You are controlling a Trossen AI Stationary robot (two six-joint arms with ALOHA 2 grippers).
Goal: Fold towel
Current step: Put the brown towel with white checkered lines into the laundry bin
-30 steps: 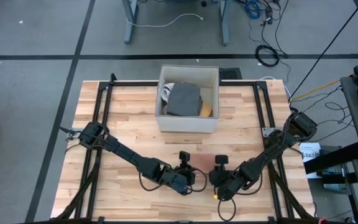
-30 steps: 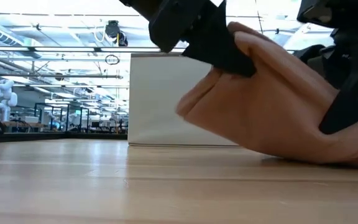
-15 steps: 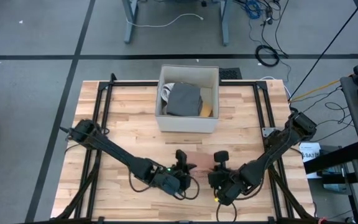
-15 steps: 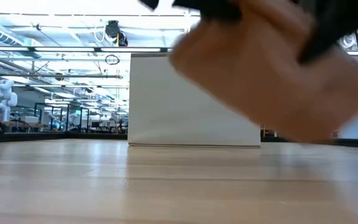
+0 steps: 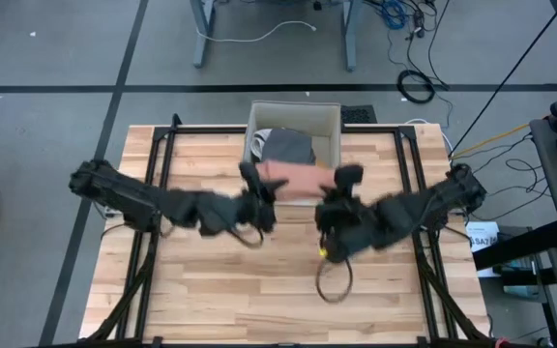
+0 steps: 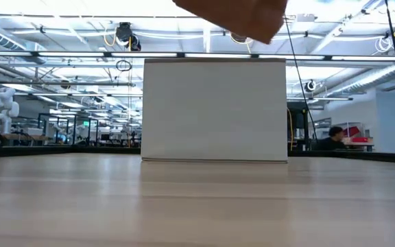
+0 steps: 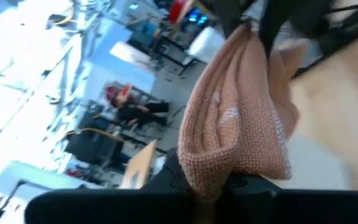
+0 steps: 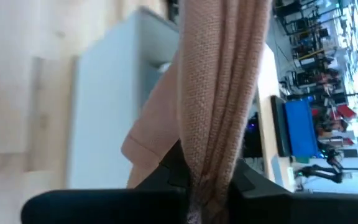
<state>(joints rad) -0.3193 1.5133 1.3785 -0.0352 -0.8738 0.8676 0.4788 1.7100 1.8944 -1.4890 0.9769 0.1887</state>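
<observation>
My left gripper (image 5: 256, 186) pinching one end of the pink towel (image 5: 296, 181), towel raised over the white box's (image 5: 329, 124) near wall, grey cloth (image 5: 288, 147) inside the box, my right gripper (image 5: 342, 184) clamped on the towel's other end.

White box on the bench – and what's around it

The white box (image 5: 292, 155) sits at the far middle of the wooden table (image 5: 211, 290), with a folded grey cloth (image 5: 286, 147) inside and something yellow (image 5: 322, 172) tucked beside that. Black rails (image 5: 158, 174) run along the table either side of the box. On the floor beyond the box, cables (image 5: 416, 85) lie coiled – and past its right edge in the low view, a seated person (image 6: 333, 137) shows.
</observation>
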